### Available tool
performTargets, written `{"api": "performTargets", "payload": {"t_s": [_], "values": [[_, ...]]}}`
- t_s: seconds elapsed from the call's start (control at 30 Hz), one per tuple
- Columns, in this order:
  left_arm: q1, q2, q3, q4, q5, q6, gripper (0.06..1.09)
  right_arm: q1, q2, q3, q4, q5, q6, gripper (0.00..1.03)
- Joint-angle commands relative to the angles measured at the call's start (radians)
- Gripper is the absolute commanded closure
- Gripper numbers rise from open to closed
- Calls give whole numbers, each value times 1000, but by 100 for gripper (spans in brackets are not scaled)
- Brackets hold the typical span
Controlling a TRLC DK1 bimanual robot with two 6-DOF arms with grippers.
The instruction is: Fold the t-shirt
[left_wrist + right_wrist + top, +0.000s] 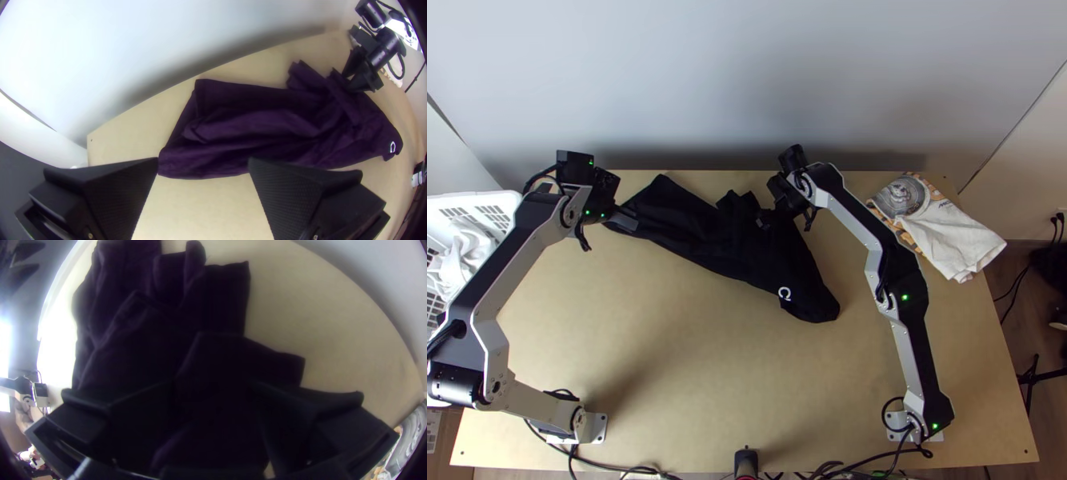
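Observation:
A black t-shirt lies bunched and wrinkled in a long strip over the table's far half, a small white mark near its right end. At its left end stands my left gripper, and in the left wrist view the same gripper is open at the edge of the shirt, nothing between its fingers. Over the shirt's upper right part is my right gripper. From its own wrist, the right gripper is open, with dark folds of the shirt below and between its fingers.
A white and patterned cloth lies at the table's far right corner. A white basket with pale cloth stands off the left edge. Bare wooden table spreads nearer than the shirt, and a grey wall rises behind the far edge.

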Motion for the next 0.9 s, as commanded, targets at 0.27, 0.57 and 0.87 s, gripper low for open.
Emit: {"api": "performTargets", "payload": {"t_s": [0.27, 0.57, 0.87], "values": [[106, 94, -1, 32, 8, -67, 10, 3, -101, -69, -46, -61, 7, 100], [219, 335, 223, -164, 292, -180, 10, 9, -210, -99, -72, -63, 10, 100], [204, 382, 272, -161, 342, -176, 10, -6, -370, -132, -38, -61, 28, 100]]}}
